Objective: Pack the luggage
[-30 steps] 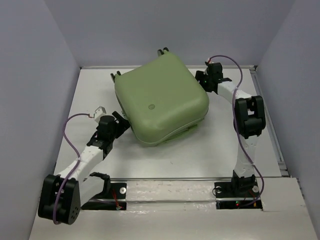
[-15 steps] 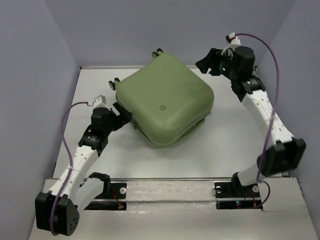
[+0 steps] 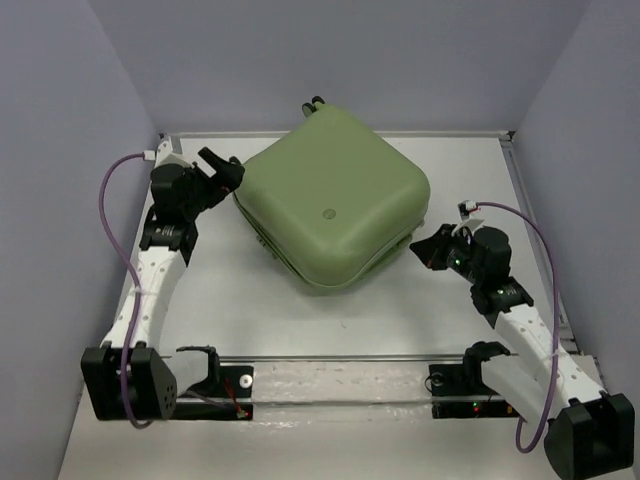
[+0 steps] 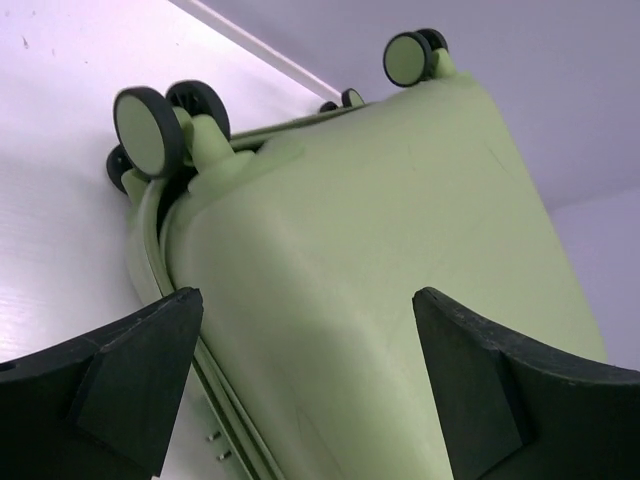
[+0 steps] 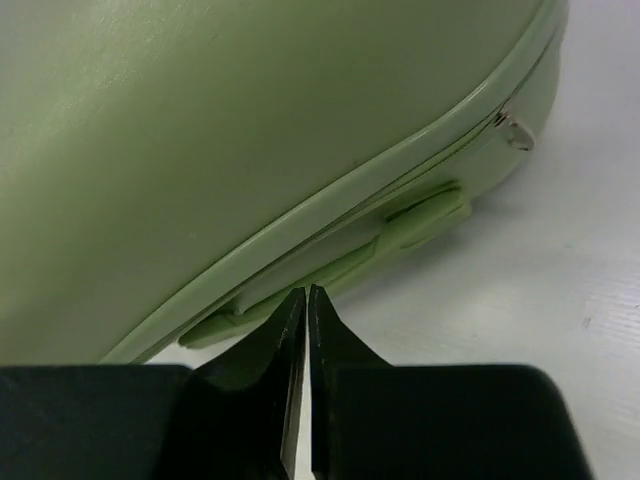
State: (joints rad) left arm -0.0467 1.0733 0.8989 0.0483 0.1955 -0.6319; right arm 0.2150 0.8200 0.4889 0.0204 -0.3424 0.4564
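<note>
Top external: right pincer (image 3: 422, 249) has come round to four o'clock of the closed luggage (image 3: 335, 205), shut and empty; left pincer (image 3: 226, 169) is wide open; fastening seems next.

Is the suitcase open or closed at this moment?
Closed. The suitcase lies flat, its two green halves pressed together along the edge; no lining shows.

I work on a matte white counter (image 3: 330, 320) with a pale metal rail (image 3: 340, 358) running across its near edge. Plain lavender-grey walls close me in, a back wall (image 3: 340, 60), a left wall (image 3: 60, 200) and a right wall (image 3: 590, 150), all under soft, even light.
</note>
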